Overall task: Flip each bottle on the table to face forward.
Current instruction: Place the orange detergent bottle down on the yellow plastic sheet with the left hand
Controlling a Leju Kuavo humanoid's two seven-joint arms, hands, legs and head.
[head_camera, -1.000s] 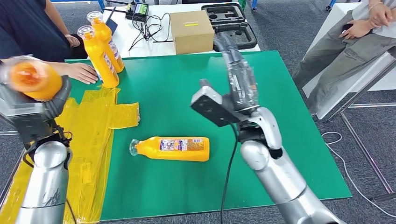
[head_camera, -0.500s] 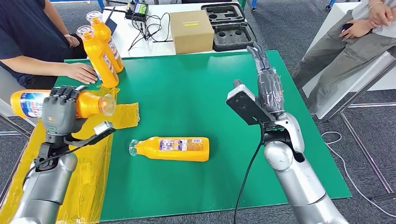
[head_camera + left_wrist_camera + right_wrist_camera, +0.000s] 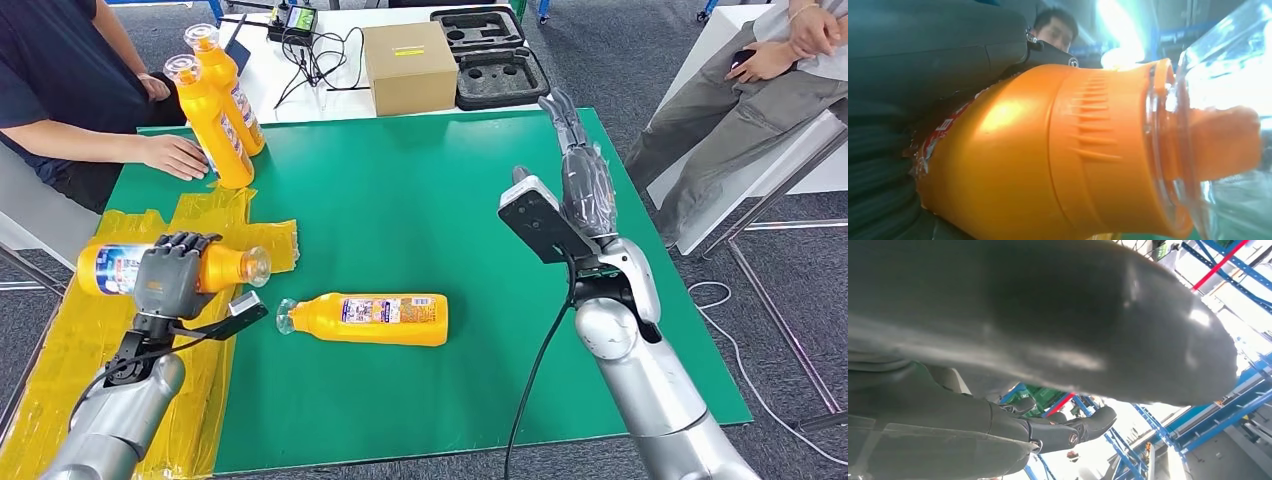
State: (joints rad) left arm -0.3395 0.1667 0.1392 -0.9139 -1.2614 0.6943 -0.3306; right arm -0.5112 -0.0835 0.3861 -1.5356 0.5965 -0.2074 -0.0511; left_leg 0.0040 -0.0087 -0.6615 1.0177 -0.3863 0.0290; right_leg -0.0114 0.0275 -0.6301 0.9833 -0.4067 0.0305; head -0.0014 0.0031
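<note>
Head view: your left hand (image 3: pixel 172 272) grips a glossy orange bottle (image 3: pixel 110 270) sideways over the crinkled yellow film (image 3: pixel 205 255) at the green mat's (image 3: pixel 400 190) left edge, clear cap pointing right. A second bottle (image 3: pixel 365 319) lies flat mid-mat, nearer the front edge. Two upright bottles (image 3: pixel 218 105) stand at the far left corner beside a person's hand (image 3: pixel 175 155). Your right hand (image 3: pixel 580 175) is raised, fingers straight, holding nothing.

Left wrist view: ribbed orange shoulder, transparent cap (image 3: pixel 1218 125).

Right wrist view: smooth dark fingers (image 3: pixel 1068 432) extended.

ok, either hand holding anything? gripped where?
Left hand grips an orange bottle around its body, bottle lying sideways, clear cap toward the table's middle. Right hand holds nothing, fingers extended.
</note>
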